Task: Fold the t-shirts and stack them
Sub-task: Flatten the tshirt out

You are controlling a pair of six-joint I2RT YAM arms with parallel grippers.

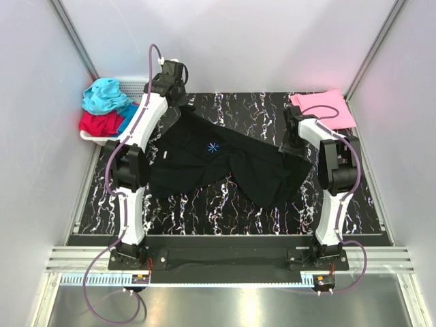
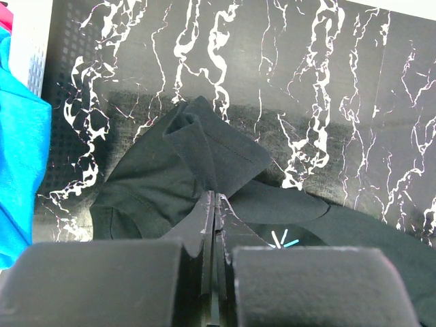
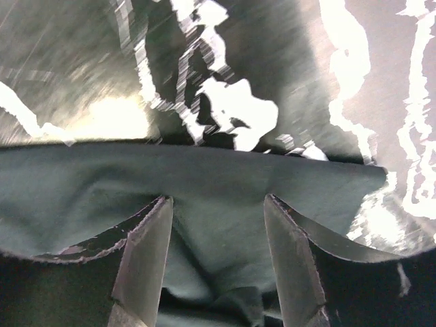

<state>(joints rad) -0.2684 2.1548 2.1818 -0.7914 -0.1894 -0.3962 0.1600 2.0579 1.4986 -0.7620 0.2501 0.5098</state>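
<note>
A large black t-shirt (image 1: 231, 160) with a small light-blue starburst mark (image 1: 213, 147) lies spread and rumpled across the middle of the table. My left gripper (image 1: 181, 101) is at its back-left corner, shut on a lifted fold of the black t-shirt (image 2: 204, 153); in the left wrist view the left gripper (image 2: 214, 199) pinches the cloth tight. My right gripper (image 1: 291, 139) sits at the shirt's right edge. In the right wrist view the right gripper (image 3: 216, 199) stands open, low over the black t-shirt (image 3: 225, 177), cloth lying between its fingers. A folded pink t-shirt (image 1: 325, 107) lies at the back right.
A white lattice basket (image 1: 137, 86) at the back left holds a teal shirt (image 1: 105, 95), a red one (image 1: 99, 125) and a blue one (image 1: 129, 116). The black marbled table (image 1: 225, 211) has white walls on three sides. The basket (image 2: 37, 51) edge shows left of the held fold.
</note>
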